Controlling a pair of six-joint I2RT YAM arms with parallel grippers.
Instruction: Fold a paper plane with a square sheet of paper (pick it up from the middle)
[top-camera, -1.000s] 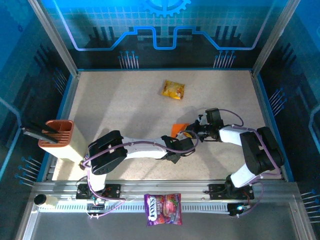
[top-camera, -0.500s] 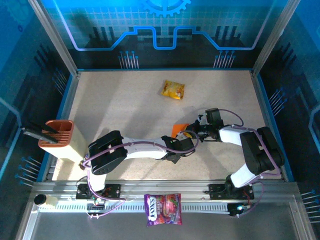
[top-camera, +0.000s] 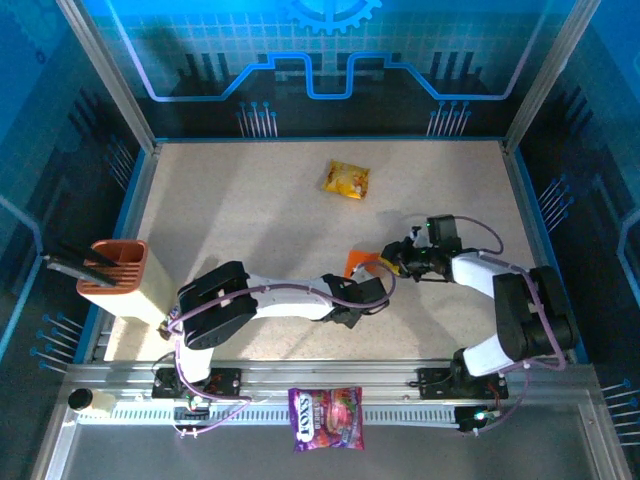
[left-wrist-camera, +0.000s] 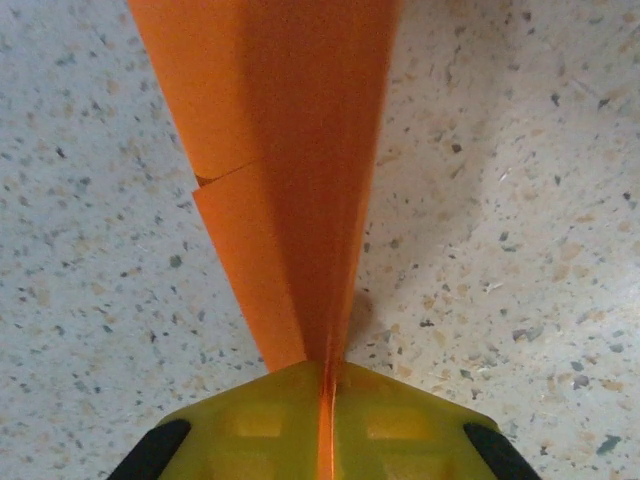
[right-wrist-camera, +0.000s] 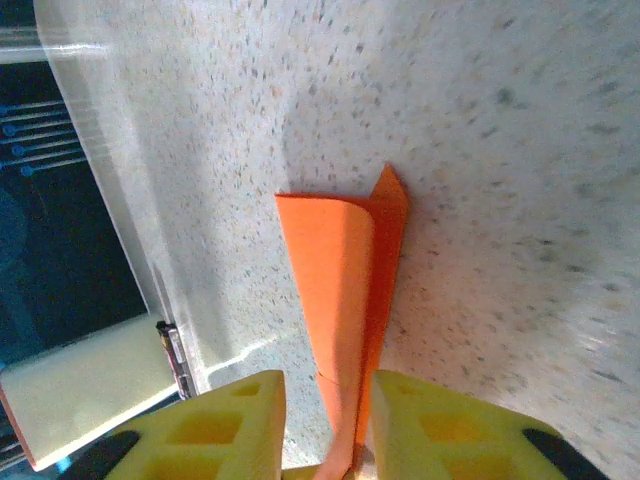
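The square sheet of paper (top-camera: 357, 263) is plain bright orange and folded into a slim pointed dart, the paper plane, near the table's middle. In the left wrist view the folded paper (left-wrist-camera: 290, 150) rises from the pinch of my left gripper (left-wrist-camera: 325, 378), which is shut on its crease. My left gripper (top-camera: 372, 285) reaches it from the left. My right gripper (top-camera: 394, 263) stands just right of the paper. In the right wrist view the paper (right-wrist-camera: 345, 270) runs between the parted yellow fingers (right-wrist-camera: 440, 420) of my right gripper (right-wrist-camera: 326, 400), with a gap on the left side.
A glossy yellow-orange snack packet (top-camera: 346, 180) lies further back on the speckled table (top-camera: 230, 210). A purple printed bag (top-camera: 327, 418) rests on the front rail. A brown holder (top-camera: 113, 268) stands at the left edge. Blue walls enclose the table.
My right gripper has opened off the paper and pulled back a little to the right. My left gripper has closed tighter on the folded paper and stayed in place.
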